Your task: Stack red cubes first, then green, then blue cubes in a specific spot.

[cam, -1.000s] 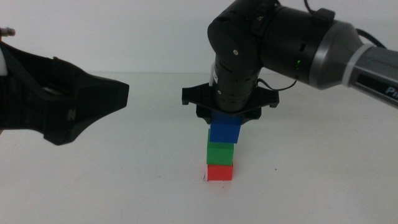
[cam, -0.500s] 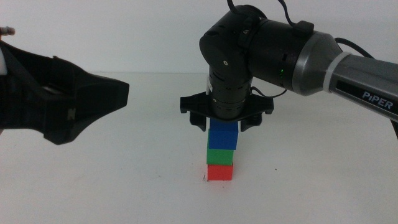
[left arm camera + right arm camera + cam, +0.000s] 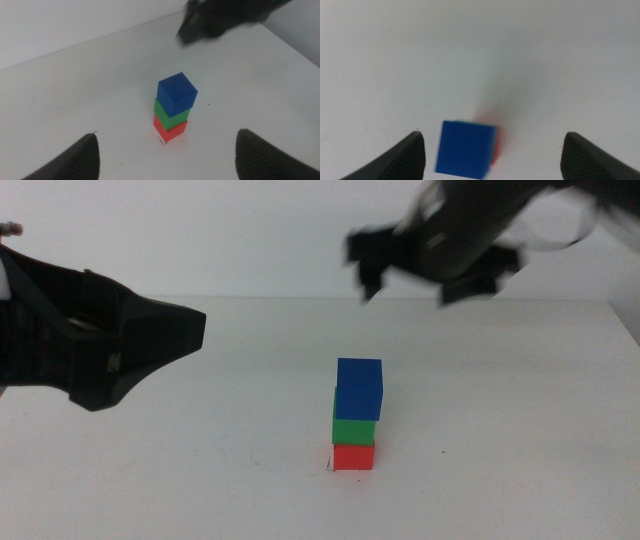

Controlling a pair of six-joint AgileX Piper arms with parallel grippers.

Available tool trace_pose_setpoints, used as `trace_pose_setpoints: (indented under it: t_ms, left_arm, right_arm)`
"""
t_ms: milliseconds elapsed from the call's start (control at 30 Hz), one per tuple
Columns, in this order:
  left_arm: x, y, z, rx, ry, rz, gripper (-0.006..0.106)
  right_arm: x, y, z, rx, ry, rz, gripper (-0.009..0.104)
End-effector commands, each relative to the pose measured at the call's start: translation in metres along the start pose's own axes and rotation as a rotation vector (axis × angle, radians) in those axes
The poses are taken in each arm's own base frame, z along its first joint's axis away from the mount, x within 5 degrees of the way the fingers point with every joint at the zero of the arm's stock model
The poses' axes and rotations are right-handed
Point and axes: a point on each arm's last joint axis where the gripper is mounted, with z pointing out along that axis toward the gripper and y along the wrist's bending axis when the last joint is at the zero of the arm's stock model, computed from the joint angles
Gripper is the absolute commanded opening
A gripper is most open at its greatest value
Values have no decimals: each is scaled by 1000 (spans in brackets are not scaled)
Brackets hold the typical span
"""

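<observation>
Right hand high in the middle view, blurred, upper right, jaws spread wide and empty, arm running off to the right. Left hand parked at the left side of the middle view, level, jaws wide apart, empty. Both hands clear of the table, well apart from each other.

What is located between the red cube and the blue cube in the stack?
The green cube sits between them, resting on the red cube and carrying the blue cube. The middle view and the left wrist view both show it.
</observation>
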Motion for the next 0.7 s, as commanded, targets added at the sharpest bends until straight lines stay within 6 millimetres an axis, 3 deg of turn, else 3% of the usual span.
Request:
trace_pose_setpoints:
  t_ms: [0, 133, 267, 400, 500, 667]
  left_arm:
    - [-1, 0, -2, -4, -22, 7, 91]
    - [-1, 0, -2, -4, -22, 7, 91]
    - [-1, 0, -2, -4, -22, 5, 91]
    - [-1, 0, -2, -2, -22, 4, 91]
    - [-2, 3, -2, -28, -29, 24, 91]
    - [-3, 4, -2, -44, -34, 38, 91]
  right_arm:
    - [-2, -25, -31, 21, -65, -36, 85]
    - [20, -73, -59, 114, -105, -51, 85]
    - [53, -115, -70, 117, -104, -14, 85]
    - [82, -156, -85, 109, -244, 10, 85]
    - [109, -177, -88, 85, -334, 39, 85]
    - [141, -183, -86, -56, -506, -41, 85]
